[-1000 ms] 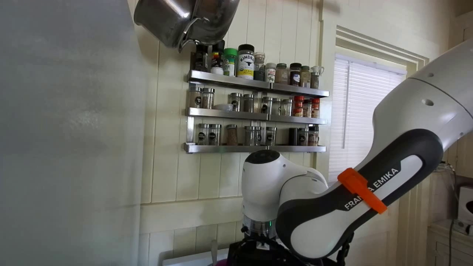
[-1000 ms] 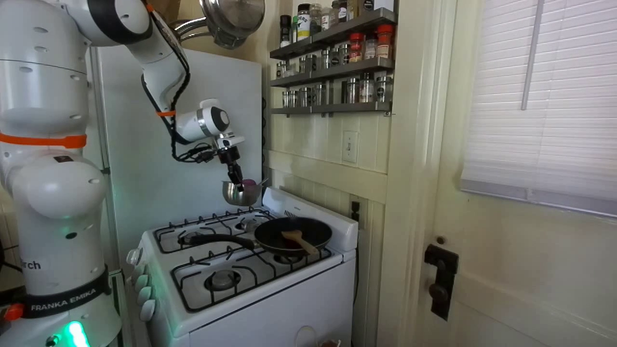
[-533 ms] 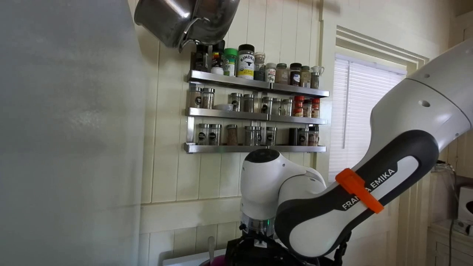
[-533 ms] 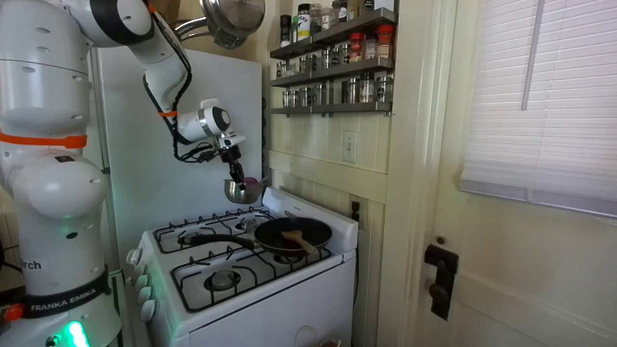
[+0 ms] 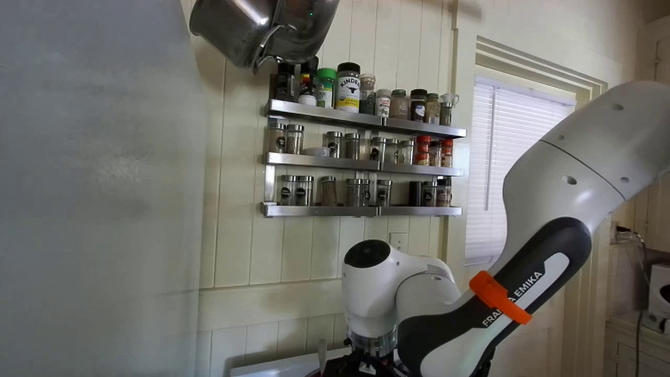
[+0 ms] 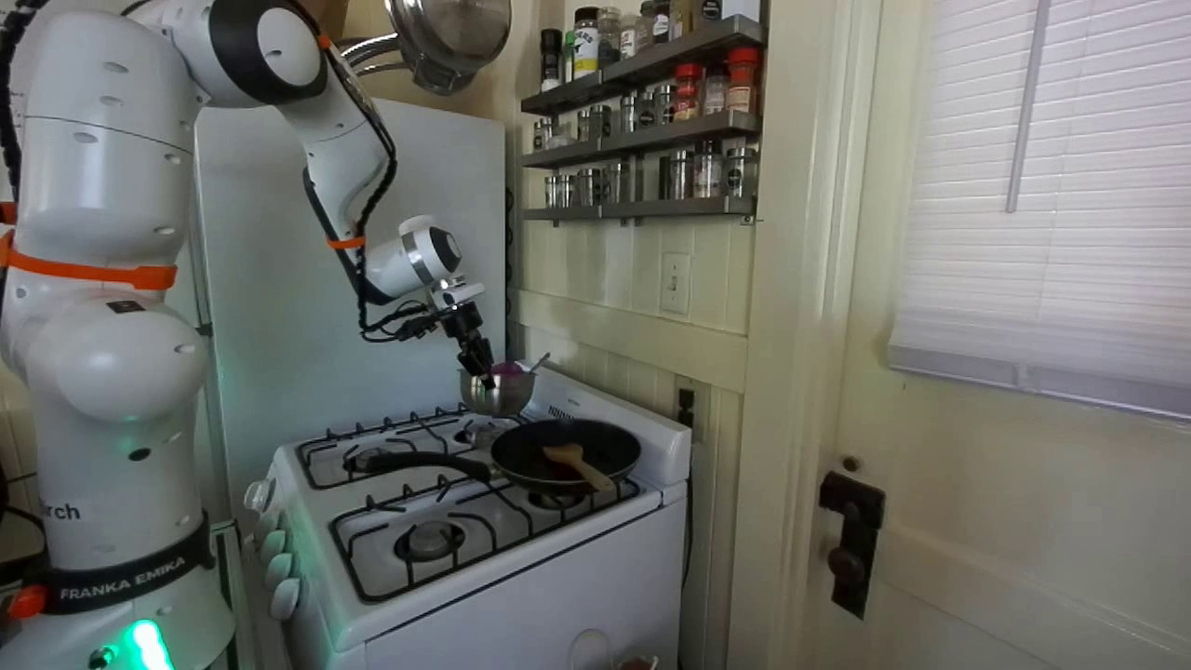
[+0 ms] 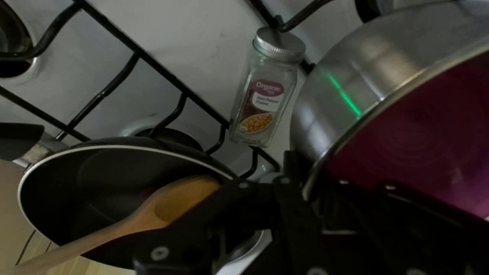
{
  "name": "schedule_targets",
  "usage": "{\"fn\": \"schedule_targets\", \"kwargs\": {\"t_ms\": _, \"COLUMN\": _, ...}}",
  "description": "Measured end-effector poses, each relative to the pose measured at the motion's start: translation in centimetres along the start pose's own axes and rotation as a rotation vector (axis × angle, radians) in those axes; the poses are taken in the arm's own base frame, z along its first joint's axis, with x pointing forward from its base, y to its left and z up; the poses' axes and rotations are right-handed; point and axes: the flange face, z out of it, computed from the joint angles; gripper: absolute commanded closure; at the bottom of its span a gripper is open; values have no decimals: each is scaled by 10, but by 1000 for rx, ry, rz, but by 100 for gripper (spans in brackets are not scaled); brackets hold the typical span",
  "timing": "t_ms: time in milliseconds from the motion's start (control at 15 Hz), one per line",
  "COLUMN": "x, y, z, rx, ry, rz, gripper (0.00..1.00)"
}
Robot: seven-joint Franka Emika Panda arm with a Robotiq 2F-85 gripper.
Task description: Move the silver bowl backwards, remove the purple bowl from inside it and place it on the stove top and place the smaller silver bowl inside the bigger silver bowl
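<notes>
The silver bowl (image 6: 498,398) hangs from my gripper low over the rear of the white stove top (image 7: 183,46); I cannot tell whether it touches the grate. The purple bowl (image 6: 508,369) sits inside it. In the wrist view my gripper (image 7: 308,175) is shut on the rim of the silver bowl (image 7: 359,76), one finger outside the wall and the other on the purple inside. The purple bowl (image 7: 420,137) lines the inside of the silver one. A utensil handle (image 6: 540,361) sticks up from the bowls. I cannot make out the smaller silver bowl.
A black frying pan (image 6: 605,447) with a wooden spoon (image 6: 577,465) stands on the stove, close to the held bowl. A glass spice jar (image 7: 263,99) is between pan and bowl. The stove's back panel (image 6: 651,451) is behind. Spice shelves (image 6: 642,209) hang above.
My gripper has carried the silver bowl, with the purple bowl inside, downward and nearer the stove's back panel and the pan. The pan has not moved.
</notes>
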Motion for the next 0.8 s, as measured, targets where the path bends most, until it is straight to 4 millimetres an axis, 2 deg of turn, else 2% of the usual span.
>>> {"fn": "schedule_targets", "kwargs": {"t_ms": 200, "x": -4, "y": -10, "z": 5, "rx": 5, "ry": 22, "rz": -2, "gripper": 98}}
{"fn": "schedule_targets", "kwargs": {"t_ms": 400, "x": -6, "y": -22, "z": -5, "rx": 27, "ry": 57, "rz": -9, "gripper": 98}}
{"fn": "schedule_targets", "kwargs": {"t_ms": 467, "x": -8, "y": -26, "z": -9, "rx": 32, "ry": 61, "rz": -12, "gripper": 91}}
{"fn": "schedule_targets", "kwargs": {"t_ms": 600, "x": -14, "y": -29, "z": -14, "rx": 40, "ry": 48, "rz": -17, "gripper": 91}}
{"fn": "schedule_targets", "kwargs": {"t_ms": 667, "x": -16, "y": -30, "z": -15, "rx": 41, "ry": 45, "rz": -18, "gripper": 98}}
{"fn": "schedule_targets", "kwargs": {"t_ms": 800, "x": -16, "y": -30, "z": -14, "rx": 40, "ry": 45, "rz": -20, "gripper": 98}}
